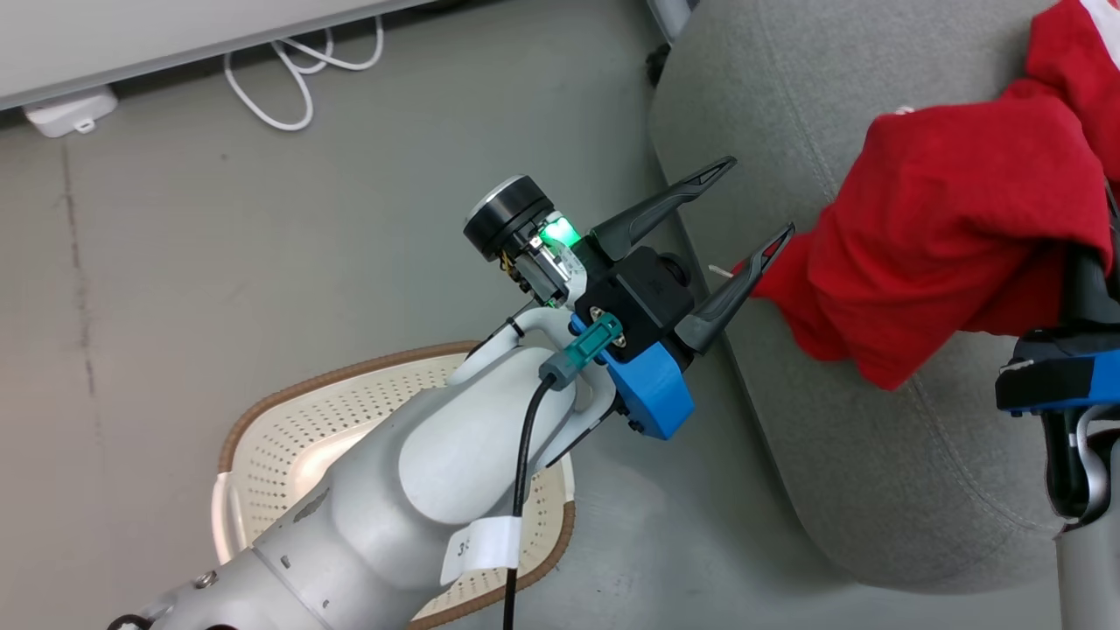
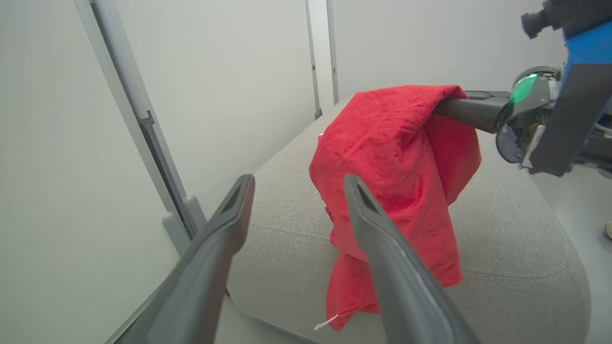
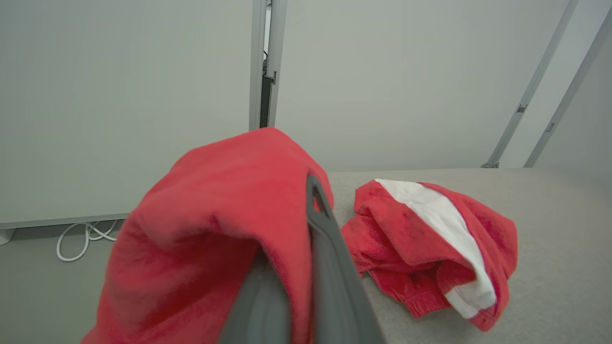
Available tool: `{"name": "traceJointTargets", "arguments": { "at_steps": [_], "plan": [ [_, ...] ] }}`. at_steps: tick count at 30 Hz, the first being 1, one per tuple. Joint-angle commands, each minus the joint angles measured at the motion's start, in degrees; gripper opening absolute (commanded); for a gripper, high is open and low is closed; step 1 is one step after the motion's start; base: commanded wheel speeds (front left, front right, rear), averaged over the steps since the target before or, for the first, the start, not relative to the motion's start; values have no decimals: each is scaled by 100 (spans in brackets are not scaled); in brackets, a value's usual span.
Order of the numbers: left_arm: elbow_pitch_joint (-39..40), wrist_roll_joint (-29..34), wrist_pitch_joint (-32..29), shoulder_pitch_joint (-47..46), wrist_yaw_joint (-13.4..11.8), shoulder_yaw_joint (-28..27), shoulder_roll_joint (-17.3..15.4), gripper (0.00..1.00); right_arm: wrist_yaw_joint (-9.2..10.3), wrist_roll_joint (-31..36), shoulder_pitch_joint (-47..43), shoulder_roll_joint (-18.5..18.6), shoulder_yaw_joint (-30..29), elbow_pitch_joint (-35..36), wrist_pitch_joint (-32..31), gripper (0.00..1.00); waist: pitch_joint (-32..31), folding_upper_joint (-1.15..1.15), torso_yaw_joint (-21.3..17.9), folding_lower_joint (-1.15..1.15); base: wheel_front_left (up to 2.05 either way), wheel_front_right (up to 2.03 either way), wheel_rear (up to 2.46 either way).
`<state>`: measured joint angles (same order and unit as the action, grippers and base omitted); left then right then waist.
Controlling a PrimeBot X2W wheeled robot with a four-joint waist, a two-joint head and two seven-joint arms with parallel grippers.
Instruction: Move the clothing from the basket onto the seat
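Bright red soft-fabric garment (image 1: 954, 236) hangs draped over the right gripper (image 3: 313, 200), whose two dark fingers are clenched together with cloth folded over and around them; how much is pinched between the tips is hidden by the drape. Lower hem reaches well below those fingers to the rounded front edge of the large grey fabric-upholstered seat (image 1: 787, 105), with a thin white drawstring (image 2: 327, 324) dangling at the lip; resting or hanging clear, cannot tell. Second crumpled red garment with a broad white stripe (image 3: 430, 239) lies on the cushion, just past the right fingertips and off to their side. Left gripper (image 1: 759, 196) is spread wide and empty, its tips aimed at the hanging cloth, one tip just beside the hem. Cream-white perforated plastic basket with a brown woven-look rim (image 1: 297, 437) sits on the floor behind the left fingers, under that forearm; the part of its inside that shows looks bare. Risks, as judged: let go here and the hanging weight may pull the piece over the rounded edge to the floor. Fabric wrapped round the fingers may cling after they part and be dragged off on withdrawal. The left tip could snag hem or drawstring if it advances. A safer drop lies farther past the right fingertips, beside the striped piece.
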<state>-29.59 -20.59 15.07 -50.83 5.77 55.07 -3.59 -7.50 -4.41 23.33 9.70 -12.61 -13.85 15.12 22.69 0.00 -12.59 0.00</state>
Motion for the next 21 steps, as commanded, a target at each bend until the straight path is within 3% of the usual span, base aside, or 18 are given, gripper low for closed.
{"name": "traceJointTargets", "arguments": {
  "at_steps": [1, 21],
  "plan": [
    [-3, 21, 15, -99, 7, 21, -23, 100, 1, 34, -51, -21, -27, 35, 5, 0, 99, 0, -120, 0, 0, 0, 0],
    [-129, 56, 16, -210, 97, 340, 14, 100, 1, -76, -660, -455, -486, 98, 5, 0, 367, 0, -835, 0, 0, 0, 0]
  ]
}}
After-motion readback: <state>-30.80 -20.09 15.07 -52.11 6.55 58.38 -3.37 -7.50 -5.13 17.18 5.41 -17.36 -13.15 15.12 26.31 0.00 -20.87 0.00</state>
